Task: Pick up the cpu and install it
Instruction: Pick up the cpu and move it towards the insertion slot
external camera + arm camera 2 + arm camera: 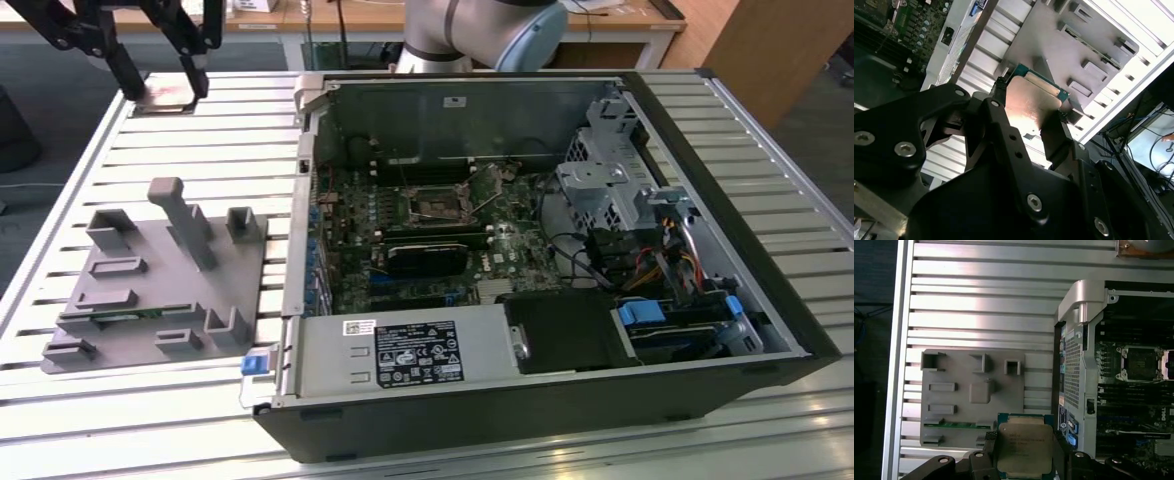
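Hanging above the far corner of the slatted metal desk [200, 150], at the exterior view's left, the black gripper [163, 88] is clamped on the cpu [167, 96], one finger on each of two opposite edges. In both wrist views the cpu [1024, 450] sits flat between the fingertips, its silvery-grey metal top (with a thin green and tan rim around it) facing the first wrist view's camera, while the second wrist view catches a warm reflection on its flat face [1029, 107]. It is lifted clear of the desk and touches nothing but the gripper. Below it, on the desk, lies the grey tray [134, 245] with its raised blocks and slots, and a thin green memory stick [954, 424] rests in one slot near the tray's edge. Just beside the tray stands the open computer case [534, 415], lying on its side so that the motherboard [400, 235] faces up. The square black-framed socket [437, 203] in the middle of that board is well apart from the gripper. The grey robot arm [467, 35] rises behind the case.
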You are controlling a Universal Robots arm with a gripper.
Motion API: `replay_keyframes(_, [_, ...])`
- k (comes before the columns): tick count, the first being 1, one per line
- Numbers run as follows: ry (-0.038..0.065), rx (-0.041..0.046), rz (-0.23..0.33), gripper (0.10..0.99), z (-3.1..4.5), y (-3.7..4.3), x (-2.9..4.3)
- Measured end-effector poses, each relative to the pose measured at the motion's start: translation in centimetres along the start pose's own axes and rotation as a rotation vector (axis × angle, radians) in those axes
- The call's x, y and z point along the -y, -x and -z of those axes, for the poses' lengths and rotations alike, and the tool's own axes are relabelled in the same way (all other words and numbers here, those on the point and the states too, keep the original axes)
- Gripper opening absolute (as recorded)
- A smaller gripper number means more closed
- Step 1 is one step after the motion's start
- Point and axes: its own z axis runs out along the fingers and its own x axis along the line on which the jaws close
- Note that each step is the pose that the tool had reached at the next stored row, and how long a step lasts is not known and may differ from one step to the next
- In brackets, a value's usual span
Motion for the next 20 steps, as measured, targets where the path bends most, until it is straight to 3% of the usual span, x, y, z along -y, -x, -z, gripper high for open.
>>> replay_keyframes(3, [0.000, 0.0001, 0.000, 0.529, -0.07, 0.48, 0.01])
replay_keyframes(8, [0.000, 0.0001, 0.000, 0.529, -0.34, 1.93, -0.11])
replay_keyframes(20, [0.000, 0.0001, 0.000, 0.529, -2.22, 6.53, -0.35])
